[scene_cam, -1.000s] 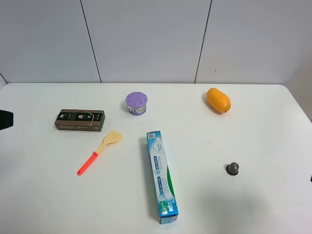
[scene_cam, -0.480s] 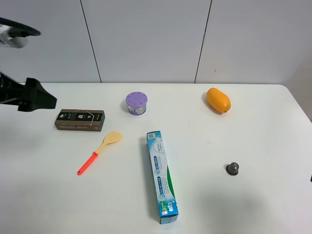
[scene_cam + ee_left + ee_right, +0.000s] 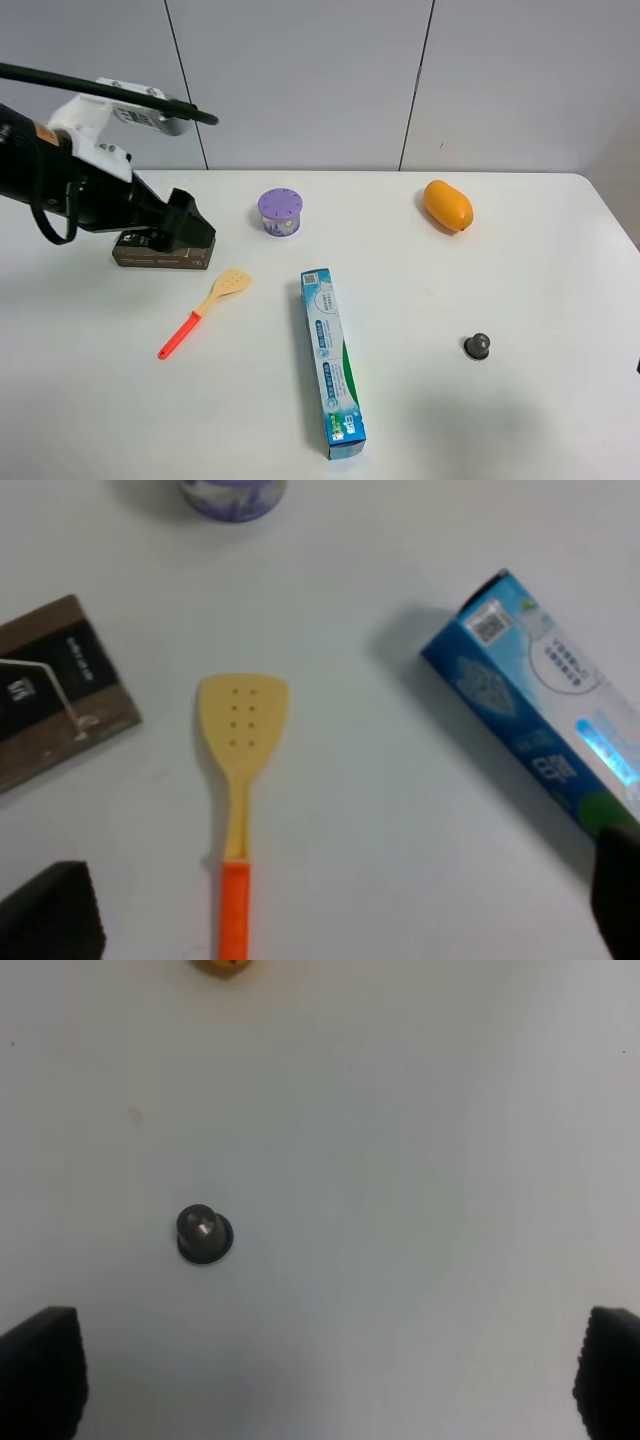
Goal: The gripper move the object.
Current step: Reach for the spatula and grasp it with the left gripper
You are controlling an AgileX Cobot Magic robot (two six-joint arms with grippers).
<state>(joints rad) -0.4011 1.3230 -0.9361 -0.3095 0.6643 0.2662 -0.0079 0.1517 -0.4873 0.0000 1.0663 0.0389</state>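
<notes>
The toy spatula (image 3: 205,312) lies flat on the white table (image 3: 520,270), with its pale yellow slotted blade toward the back right and its red-orange handle toward the front left. It also shows in the left wrist view (image 3: 240,780). My left gripper (image 3: 185,228) hangs above the brown box, behind and to the left of the spatula. In the left wrist view the left gripper (image 3: 335,915) is open wide and empty, with the spatula between its fingertips (image 3: 50,925). My right gripper (image 3: 325,1375) is open and empty over bare table.
A brown box (image 3: 163,247) lies just behind the spatula. A purple round container (image 3: 279,212) stands at the back. A long blue-green box (image 3: 331,360) lies to the spatula's right. An orange mango (image 3: 447,205) sits at the back right. A small dark knob (image 3: 477,346) sits at the right.
My left arm has swung in from the left edge toward the middle and now hangs over the brown box. The spatula and the other things have not moved.
</notes>
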